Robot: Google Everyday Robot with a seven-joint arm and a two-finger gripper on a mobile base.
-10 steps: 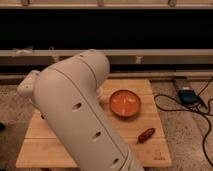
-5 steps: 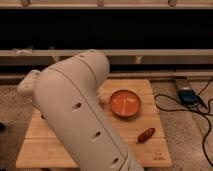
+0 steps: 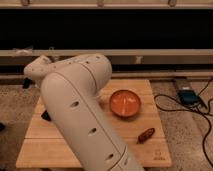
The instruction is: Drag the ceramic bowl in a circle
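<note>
The ceramic bowl is round, shallow and glossy orange-red. It sits upright on the wooden table, right of centre. My large white arm fills the foreground left of the bowl and hides much of the table. My gripper shows only as a small dark part at the arm's left edge, low over the table's left side and far from the bowl. It holds nothing that I can see.
A small reddish-brown object lies on the table in front of the bowl, towards the right. On the floor at the right are a dark box and black cables. A dark wall with rails runs behind.
</note>
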